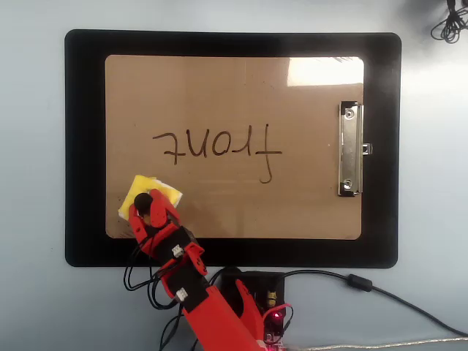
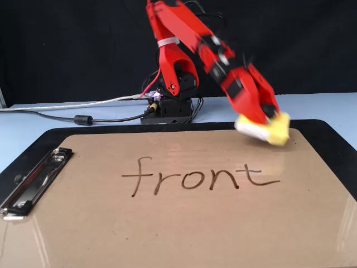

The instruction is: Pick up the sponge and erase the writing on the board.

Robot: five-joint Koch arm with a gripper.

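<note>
The sponge [image 1: 152,196] [image 2: 266,128] is held clamped in the red fingers [image 1: 155,213] of the gripper [image 1: 148,205] [image 2: 264,118], gripped at the black knob on top. In the fixed view the sponge is seen lifted and tilted, blurred, its underside clear of the board [image 1: 234,95] [image 2: 167,234]. In the overhead view it is seen over the board's lower-left corner area, below and left of the writing [image 1: 217,148] [image 2: 198,176], not touching the strokes. In the fixed view it is placed above and right of the last letter of the writing.

The writing, "front", is seen whole and unsmudged in both views; it reads upside down in the overhead view and upright in the fixed view. It is set near the board's middle.

The silver clip [image 1: 350,149] [image 2: 30,181] is fixed on the board's right edge in the overhead view, left edge in the fixed view, well apart from the sponge. A bright glare patch is seen on the board's upper-right corner in the overhead view.

The board is laid on a black mat [image 1: 84,146] [image 2: 334,151] that shows all around it. The mat is laid on a pale blue worktop [image 1: 33,146] [image 2: 33,125]. The arm's base [image 2: 170,109] is set on the worktop just beyond the mat's edge nearest the sponge, with cables [image 1: 380,292] [image 2: 72,111] running off from it.
</note>
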